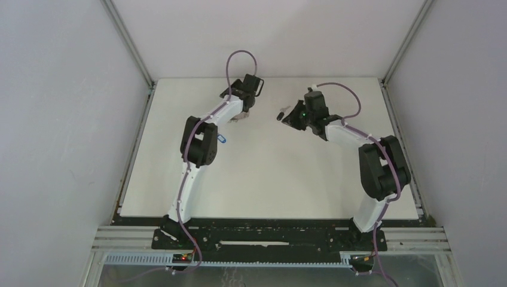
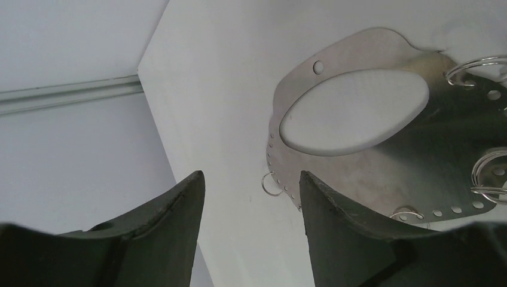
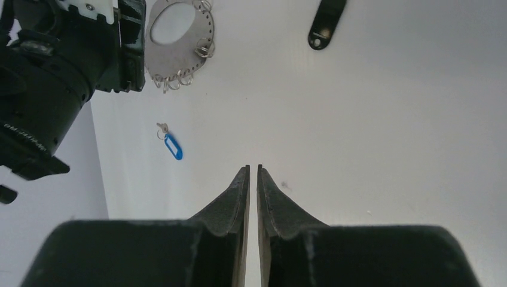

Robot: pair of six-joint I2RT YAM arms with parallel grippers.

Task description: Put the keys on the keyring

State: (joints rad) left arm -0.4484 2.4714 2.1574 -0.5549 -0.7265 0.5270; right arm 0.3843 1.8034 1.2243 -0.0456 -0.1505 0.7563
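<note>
The keyring [image 2: 359, 173] is a flat grey metal plate with an oval hole and small rings along its edge; it lies on the table at the back left [image 1: 239, 119]. My left gripper [image 2: 251, 182] is open and empty just above it, with its right finger [image 2: 335, 221] over the plate's edge. The blue-headed key [image 3: 172, 145] lies on the table near the left arm's elbow [image 1: 223, 140]. The black-headed key [image 3: 326, 23] lies beside my right gripper [image 1: 281, 113]. My right gripper [image 3: 253, 170] is shut and empty, low over bare table.
The white table [image 1: 269, 179] is ringed by grey walls with metal rails at the left and right edges. The left arm's wrist [image 3: 54, 78] fills the right wrist view's upper left, next to the keyring [image 3: 179, 39].
</note>
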